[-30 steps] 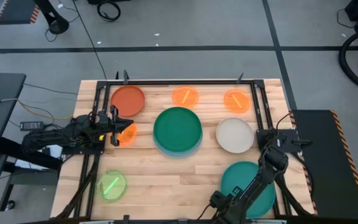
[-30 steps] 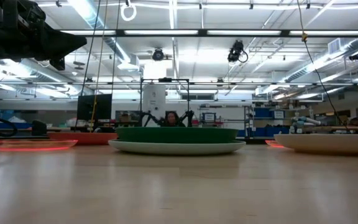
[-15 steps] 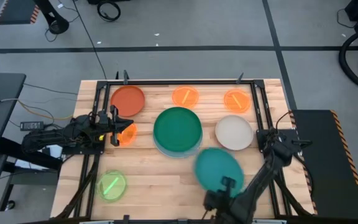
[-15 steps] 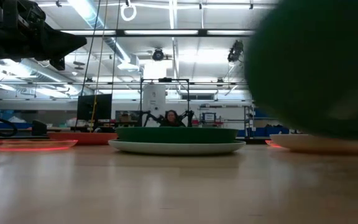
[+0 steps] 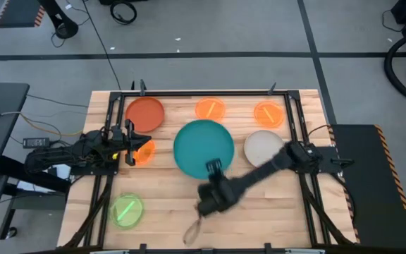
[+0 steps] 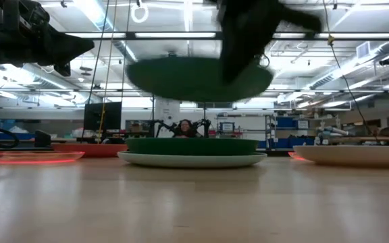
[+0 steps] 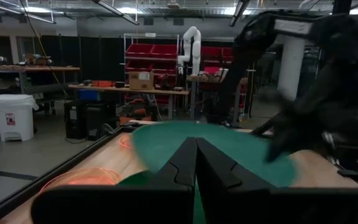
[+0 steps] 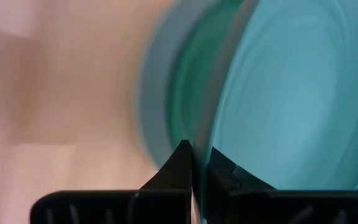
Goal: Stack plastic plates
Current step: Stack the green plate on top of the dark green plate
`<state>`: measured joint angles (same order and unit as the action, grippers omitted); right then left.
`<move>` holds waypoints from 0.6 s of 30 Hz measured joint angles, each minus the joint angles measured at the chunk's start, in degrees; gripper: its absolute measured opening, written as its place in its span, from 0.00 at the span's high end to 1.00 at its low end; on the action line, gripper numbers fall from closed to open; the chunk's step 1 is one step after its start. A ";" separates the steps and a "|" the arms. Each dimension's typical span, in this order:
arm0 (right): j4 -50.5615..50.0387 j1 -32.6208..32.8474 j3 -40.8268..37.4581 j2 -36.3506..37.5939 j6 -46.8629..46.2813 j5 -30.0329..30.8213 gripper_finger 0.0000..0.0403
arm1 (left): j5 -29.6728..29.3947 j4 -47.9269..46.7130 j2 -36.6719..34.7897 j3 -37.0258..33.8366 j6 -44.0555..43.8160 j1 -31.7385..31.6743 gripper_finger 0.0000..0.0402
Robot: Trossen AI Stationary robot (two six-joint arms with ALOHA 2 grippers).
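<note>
My right gripper (image 5: 213, 167) is shut on the large teal plate (image 5: 201, 143) and holds it in the air over the middle of the table. Below the teal plate, the dark green plate (image 6: 191, 145) lies flat on the light blue plate (image 6: 191, 160); from above, the teal plate hides both. The beige plate (image 5: 265, 150), the rust-red plate (image 5: 145, 113), three small orange plates and the lime green plate (image 5: 126, 209) lie flat on the table. My left gripper (image 5: 130, 141) waits shut at the table's left, beside an orange plate (image 5: 144, 152). My right gripper pinches the teal plate's near rim (image 8: 215, 158) between its two fingers, coming from the table's near side. The plate (image 6: 181, 77) is lifted clear and roughly level, hanging above the green and light blue stack without touching it.
Two orange plates (image 5: 210, 108) (image 5: 268, 113) lie along the far edge inside a black frame rail (image 5: 203, 92). Bare wood shows along the near side (image 5: 273, 212). The right arm (image 5: 259, 173) stretches across the table's near right. A person sits far behind the table (image 6: 186, 127).
My right gripper has carried the teal plate from the table's near right corner, up and toward the left and far side. The plate, lifted clear of the wood, now hangs over the middle stack. The left arm has kept still.
</note>
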<state>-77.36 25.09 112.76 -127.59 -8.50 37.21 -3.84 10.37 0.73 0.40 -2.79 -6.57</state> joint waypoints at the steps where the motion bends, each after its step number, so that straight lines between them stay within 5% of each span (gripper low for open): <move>1: 0.71 -1.80 -1.69 -0.04 0.61 -0.85 0.96 | 0.00 0.13 0.00 0.00 0.00 0.02 0.96; 10: 16.66 -10.52 -8.70 0.11 11.58 -8.35 0.96 | 0.00 0.13 0.00 0.00 -0.02 0.00 0.96; 18: 17.61 -12.21 -8.79 0.26 12.28 -10.58 0.96 | 0.00 0.23 0.00 0.00 -0.02 0.01 0.96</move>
<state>-59.76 12.88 103.97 -127.33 3.77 26.64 -3.84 10.60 0.73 0.40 -2.81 -6.56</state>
